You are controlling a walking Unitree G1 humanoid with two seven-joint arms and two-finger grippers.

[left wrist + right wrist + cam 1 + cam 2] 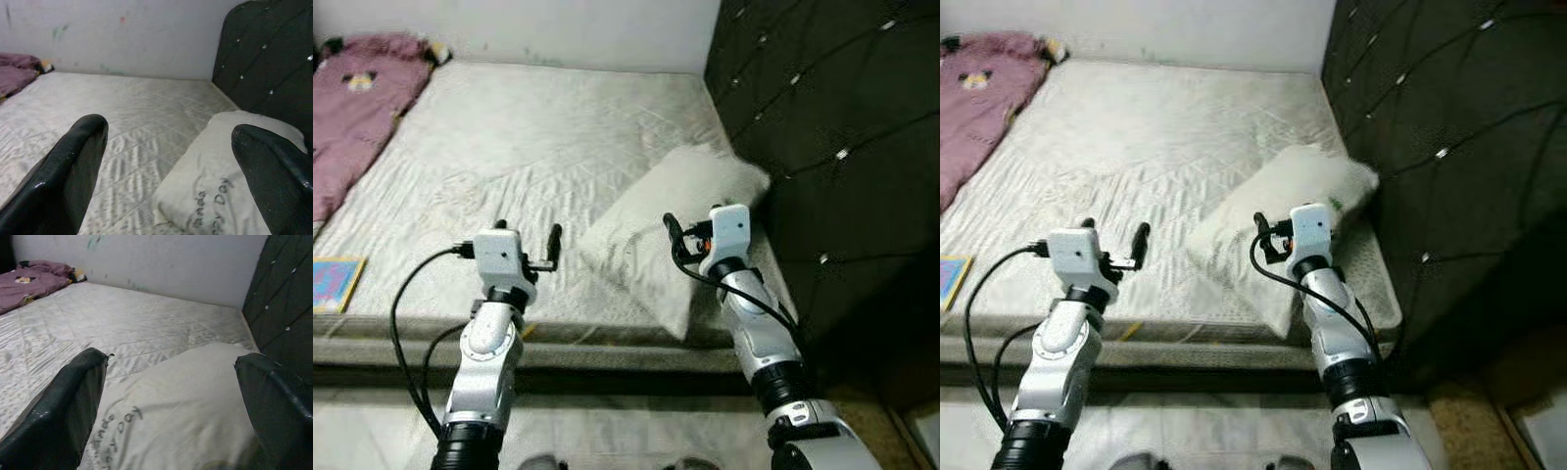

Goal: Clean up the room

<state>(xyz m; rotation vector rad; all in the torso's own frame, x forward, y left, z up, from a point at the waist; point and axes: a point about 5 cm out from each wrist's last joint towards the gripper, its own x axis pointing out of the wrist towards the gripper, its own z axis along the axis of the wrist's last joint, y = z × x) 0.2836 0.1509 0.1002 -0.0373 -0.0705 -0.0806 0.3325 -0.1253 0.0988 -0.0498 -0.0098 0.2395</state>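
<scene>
Nearest the camera, the two silver arms are reaching forward over the near edge of the mattress (529, 147). The left gripper (529, 238) is hovering above the bare quilted surface just past that edge, and in the left wrist view its two black fingers (73, 171) are standing wide apart, released, with nothing between them. The right gripper (690, 233) is hanging over the near half of the white pillow (675, 220); its fingers (68, 411) are likewise spread wide in the right wrist view, framing the pillow without closing on it. I cannot tell whether they are touching the fabric.

The pillow is lying at an angle on the right side of the mattress, its near corner hanging close to the bed's edge and its far end resting just beside the dark tufted headboard (842, 137). Faint dark lettering is showing on its cover.

At the near left, a blue and yellow book (335, 282) is lying flat on the mattress by the edge, well apart from the left gripper.

Farther back on the left, a purple blanket (357, 108) is lying bunched along that side and running to the far corner. Beyond everything, a pale wall (558, 29) is closing off the far end.
</scene>
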